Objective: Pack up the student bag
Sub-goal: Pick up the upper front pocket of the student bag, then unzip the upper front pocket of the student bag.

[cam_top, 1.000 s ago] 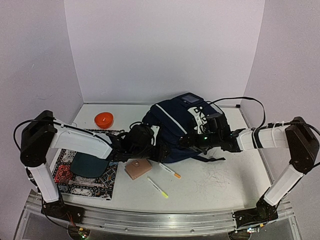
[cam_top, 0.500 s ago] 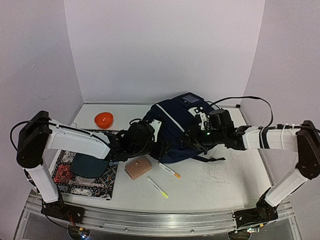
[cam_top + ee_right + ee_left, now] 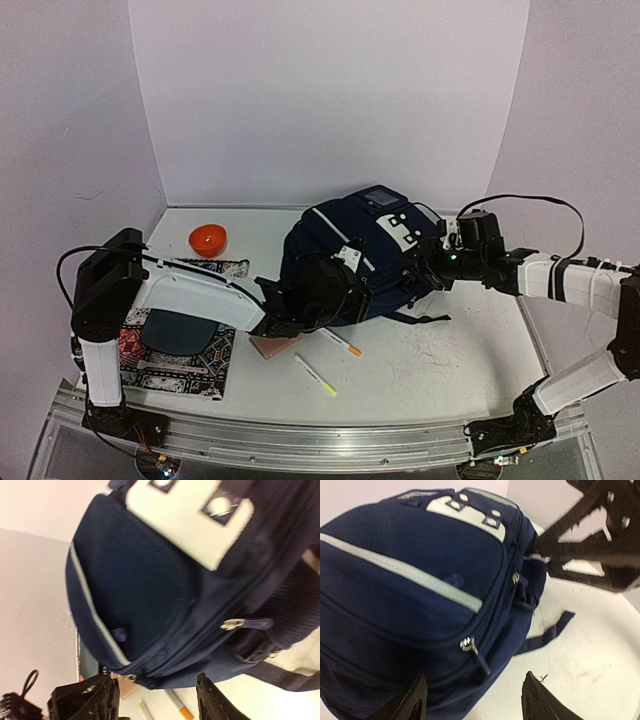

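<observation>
Bag (image 3: 350, 250) lay toward the far edge of the table (image 3: 450, 360), a little right of centre. Left pincer (image 3: 474, 695) hung at the bag's near left flank, jaws apart, gripping nothing. Right pincer (image 3: 156, 685) was at the bag's right side, jaws likewise apart and empty.

Zips looked shut in both wrist views, and one pull (image 3: 466, 644) sat just ahead of my left jaws. Two pens (image 3: 341, 343) and a pink pouch (image 3: 272, 345) lay loose nearer the near edge.

Judged step: getting the bag open, nothing packed yet.

Next move: close the left pincer on that small pull and draw it along its track. The right pincer should pin the fabric, since soft cloth will drag otherwise.
</observation>
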